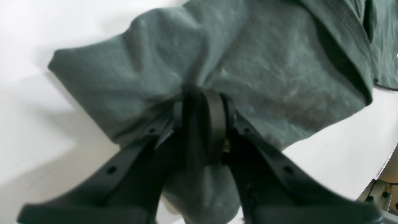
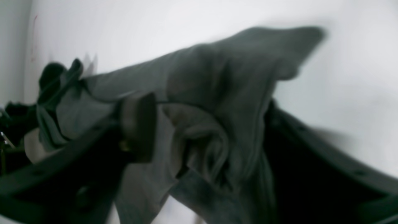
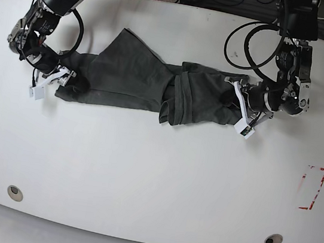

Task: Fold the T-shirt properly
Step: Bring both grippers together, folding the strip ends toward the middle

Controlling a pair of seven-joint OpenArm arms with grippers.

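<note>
Across the far half of the white bench I see the T-shirt stretched out in a long rumpled band, running between my two arms and lying well back from the near edge. Its middle is bunched into thick folds, and one flap reaches toward the far edge. Toward the bench's right edge sits a red outlined rectangle, well apart from the cloth. Near the two near corners I can make out small round holes in the surface.

My left gripper sits at the end of the band nearer the red rectangle. From the left wrist view its fingers are pressed together with a fold of dark fabric pinched between them, the cloth fanning out beyond the tips and hanging below them.

My right gripper is at the opposite end of the band. The right wrist view is blurred, so I judge only roughly: a wad of fabric fills the space between the black fingers, which stand wide open around it, with a loose corner sticking out past them over the white surface.
</note>
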